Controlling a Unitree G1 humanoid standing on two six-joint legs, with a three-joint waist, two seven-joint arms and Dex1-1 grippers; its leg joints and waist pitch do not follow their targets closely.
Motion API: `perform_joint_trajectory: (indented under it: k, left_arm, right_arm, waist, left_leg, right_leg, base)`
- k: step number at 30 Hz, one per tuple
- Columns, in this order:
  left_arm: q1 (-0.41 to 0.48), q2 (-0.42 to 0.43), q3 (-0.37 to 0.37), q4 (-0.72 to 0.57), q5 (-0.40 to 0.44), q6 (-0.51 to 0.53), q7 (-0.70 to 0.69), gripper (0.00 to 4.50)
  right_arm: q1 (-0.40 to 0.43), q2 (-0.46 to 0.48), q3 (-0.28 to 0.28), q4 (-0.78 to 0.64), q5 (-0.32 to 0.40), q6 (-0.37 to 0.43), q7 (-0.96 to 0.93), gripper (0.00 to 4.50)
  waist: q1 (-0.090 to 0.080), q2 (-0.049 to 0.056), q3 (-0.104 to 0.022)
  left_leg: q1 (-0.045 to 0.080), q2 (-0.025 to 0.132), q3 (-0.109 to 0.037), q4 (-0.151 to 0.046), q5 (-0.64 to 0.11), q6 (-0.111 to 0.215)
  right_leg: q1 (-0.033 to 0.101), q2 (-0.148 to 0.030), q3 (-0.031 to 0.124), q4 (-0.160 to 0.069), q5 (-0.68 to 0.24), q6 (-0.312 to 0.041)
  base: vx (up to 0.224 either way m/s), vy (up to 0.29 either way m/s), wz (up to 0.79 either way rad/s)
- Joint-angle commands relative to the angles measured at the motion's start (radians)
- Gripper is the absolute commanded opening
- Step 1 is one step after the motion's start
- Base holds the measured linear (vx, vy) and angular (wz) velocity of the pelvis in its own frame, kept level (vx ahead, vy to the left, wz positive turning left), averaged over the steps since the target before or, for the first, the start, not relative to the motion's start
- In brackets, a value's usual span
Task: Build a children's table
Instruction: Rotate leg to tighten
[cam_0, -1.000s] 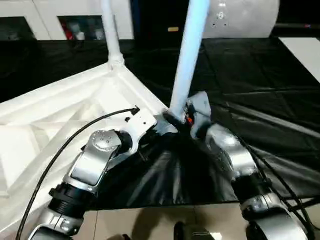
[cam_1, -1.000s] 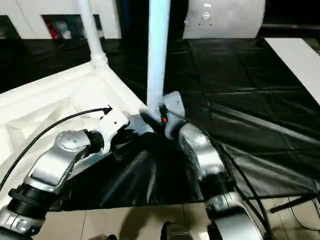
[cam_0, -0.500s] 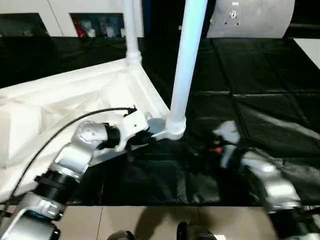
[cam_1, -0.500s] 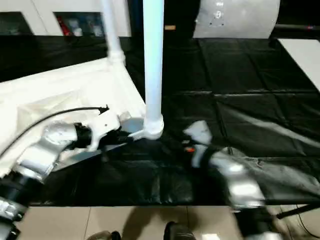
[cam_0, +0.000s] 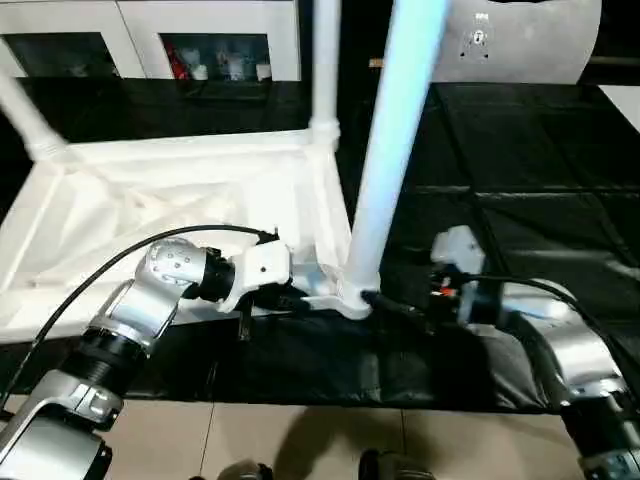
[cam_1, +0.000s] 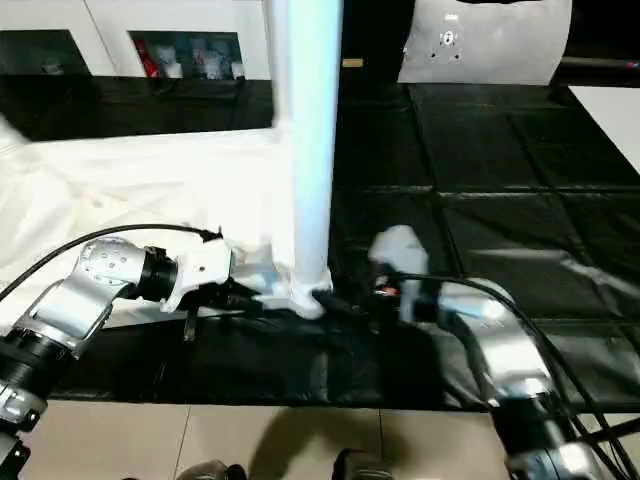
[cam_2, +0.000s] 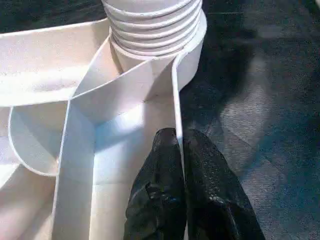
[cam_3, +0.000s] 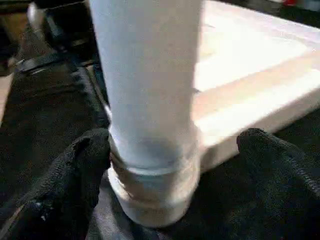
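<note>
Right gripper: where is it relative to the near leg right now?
In the right wrist view the right gripper stands open around the base of the near leg, one finger each side, at the tabletop's near corner, over the black sheet.

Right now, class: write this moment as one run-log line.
left gripper: fingers shut on tabletop rim | right gripper: fingers open around near leg base | near leg: upright in corner socket

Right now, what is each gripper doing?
Left gripper: shut on the tabletop's rim.
Right gripper: open, its fingers either side of the leg, not gripping.
</note>
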Motion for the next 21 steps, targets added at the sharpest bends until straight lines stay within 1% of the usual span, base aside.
perform_joint_trajectory:
  k: [1, 2, 3, 4, 5, 6, 7, 8, 10, 12, 14, 15, 17, 18, 20, 21]
  left_arm:
    - [-0.002, -0.002, -0.057, 0.004, 0.029, -0.026, -0.046, 0.00]
    - [-0.004, -0.003, -0.060, 0.008, 0.030, -0.031, -0.050, 0.00]
    - [-0.007, -0.004, -0.063, 0.013, 0.030, -0.036, -0.053, 0.00]
    - [-0.007, -0.004, -0.064, 0.015, 0.031, -0.040, -0.055, 0.00]
    - [-0.008, -0.005, -0.064, 0.016, 0.032, -0.042, -0.056, 0.00]
    - [-0.009, -0.005, -0.065, 0.019, 0.032, -0.045, -0.058, 0.00]
    - [-0.010, -0.006, -0.065, 0.022, 0.033, -0.050, -0.061, 0.00]
    - [-0.011, -0.007, -0.065, 0.024, 0.034, -0.051, -0.063, 0.00]
    - [-0.012, -0.008, -0.065, 0.028, 0.034, -0.054, -0.066, 0.00]
    - [-0.015, -0.008, -0.067, 0.035, 0.034, -0.057, -0.068, 0.00]
    - [-0.016, -0.008, -0.068, 0.037, 0.034, -0.057, -0.069, 0.00]
    - [-0.019, -0.008, -0.069, 0.042, 0.034, -0.059, -0.069, 0.00]
    - [-0.019, -0.008, -0.069, 0.043, 0.034, -0.059, -0.070, 0.00]
    - [-0.019, -0.008, -0.069, 0.044, 0.034, -0.060, -0.071, 0.00]
    - [-0.020, -0.006, -0.068, 0.048, 0.035, -0.062, -0.072, 0.00]
    - [-0.020, -0.007, -0.068, 0.050, 0.035, -0.063, -0.072, 0.00]
  right_arm:
    - [-0.008, -0.003, 0.019, 0.005, -0.007, 0.002, 0.030, 4.46]
    - [-0.015, 0.000, 0.027, 0.012, -0.008, 0.002, 0.039, 4.46]
    - [-0.025, 0.005, 0.033, 0.026, -0.004, 0.007, 0.049, 4.31]
    - [-0.030, 0.008, 0.035, 0.033, -0.004, 0.006, 0.051, 4.31]
    - [-0.032, 0.009, 0.036, 0.036, -0.005, 0.006, 0.051, 4.31]
    - [-0.039, 0.013, 0.036, 0.046, -0.005, 0.005, 0.053, 4.17]
    - [-0.047, 0.017, 0.037, 0.056, -0.003, 0.006, 0.060, 4.17]
    - [-0.053, 0.018, 0.038, 0.061, 0.000, 0.008, 0.066, 3.95]
    - [-0.056, 0.019, 0.038, 0.066, 0.002, 0.009, 0.074, 3.86]
    - [-0.060, 0.020, 0.040, 0.072, 0.006, 0.010, 0.086, 3.68]
    - [-0.062, 0.019, 0.041, 0.074, 0.007, 0.011, 0.090, 3.48]
    - [-0.064, 0.019, 0.043, 0.078, 0.007, 0.013, 0.098, 3.48]
    - [-0.064, 0.019, 0.044, 0.079, 0.006, 0.013, 0.102, 3.35]
    - [-0.065, 0.019, 0.045, 0.080, 0.005, 0.013, 0.105, 3.14]
    - [-0.064, 0.020, 0.048, 0.084, 0.002, 0.012, 0.112, 3.07]
    - [-0.064, 0.021, 0.048, 0.085, 0.001, 0.011, 0.112, 2.93]
  waist:
    - [-0.001, 0.005, -0.082]
    - [0.000, 0.004, -0.083]
    - [0.003, 0.004, -0.083]
    - [0.006, 0.003, -0.083]
    - [0.008, 0.003, -0.084]
    - [0.010, 0.001, -0.085]
    - [0.012, 0.002, -0.086]
    - [0.012, 0.002, -0.085]
    - [0.013, 0.001, -0.083]
    - [0.014, 0.000, -0.083]
    - [0.013, 0.001, -0.082]
    - [0.014, 0.000, -0.082]
    - [0.014, -0.001, -0.083]
    - [0.014, 0.000, -0.082]
    - [0.014, 0.000, -0.083]
    - [0.014, 0.000, -0.084]
  left_leg:
    - [-0.004, 0.055, -0.012, -0.054, 0.034, 0.153]
    - [-0.005, 0.055, -0.012, -0.053, 0.038, 0.156]
    - [-0.005, 0.056, -0.012, -0.053, 0.043, 0.160]
    - [-0.005, 0.056, -0.012, -0.052, 0.041, 0.161]
    - [-0.005, 0.057, -0.012, -0.052, 0.042, 0.161]
    - [-0.005, 0.056, -0.011, -0.051, 0.043, 0.159]
    - [-0.006, 0.057, -0.012, -0.050, 0.048, 0.157]
    - [-0.007, 0.057, -0.012, -0.050, 0.049, 0.157]
    - [-0.008, 0.056, -0.012, -0.049, 0.038, 0.154]
    - [-0.009, 0.055, -0.012, -0.050, 0.017, 0.142]
    - [-0.009, 0.055, -0.012, -0.050, 0.008, 0.132]
    - [-0.009, 0.054, -0.011, -0.050, 0.005, 0.126]
    - [-0.010, 0.054, -0.012, -0.050, 0.006, 0.125]
    - [-0.009, 0.054, -0.012, -0.050, 0.005, 0.124]
    - [-0.009, 0.054, -0.012, -0.049, 0.006, 0.122]
    - [-0.010, 0.054, -0.012, -0.049, 0.016, 0.124]
  right_leg:
    - [0.068, -0.082, 0.055, -0.041, 0.047, -0.304]
    - [0.069, -0.082, 0.054, -0.040, 0.055, -0.306]
    - [0.068, -0.082, 0.053, -0.039, 0.060, -0.308]
    - [0.068, -0.082, 0.053, -0.039, 0.053, -0.309]
    - [0.068, -0.083, 0.053, -0.039, 0.052, -0.308]
    - [0.067, -0.082, 0.053, -0.038, 0.051, -0.309]
    - [0.067, -0.082, 0.053, -0.036, 0.053, -0.309]
    - [0.067, -0.082, 0.053, -0.035, 0.054, -0.309]
    - [0.066, -0.081, 0.052, -0.037, 0.034, -0.304]
    - [0.067, -0.083, 0.053, -0.040, -0.003, -0.296]
    - [0.067, -0.083, 0.053, -0.043, -0.020, -0.293]
    - [0.068, -0.082, 0.054, -0.043, -0.027, -0.289]
    - [0.068, -0.081, 0.054, -0.042, -0.027, -0.286]
    - [0.067, -0.082, 0.053, -0.043, -0.029, -0.285]
    - [0.067, -0.082, 0.053, -0.043, -0.030, -0.284]
    - [0.067, -0.081, 0.053, -0.040, -0.016, -0.285]
  base:
    - [0.000, 0.000, 0.00]
    - [0.000, 0.000, 0.00]
    - [0.000, 0.000, 0.00]
    - [0.000, 0.000, 0.00]
    - [0.000, 0.000, 0.00]
    - [0.000, 0.000, 0.00]
    - [0.000, 0.000, 0.00]
    - [0.000, 0.000, 0.00]
    - [0.000, 0.000, 0.00]
    - [0.000, 0.000, 0.00]
    - [0.000, 0.000, 0.00]
    - [0.000, 0.000, 0.00]
    - [0.000, 0.000, 0.00]
    - [0.000, 0.000, 0.00]
    - [0.000, 0.000, 0.00]
    - [0.000, 0.000, 0.00]
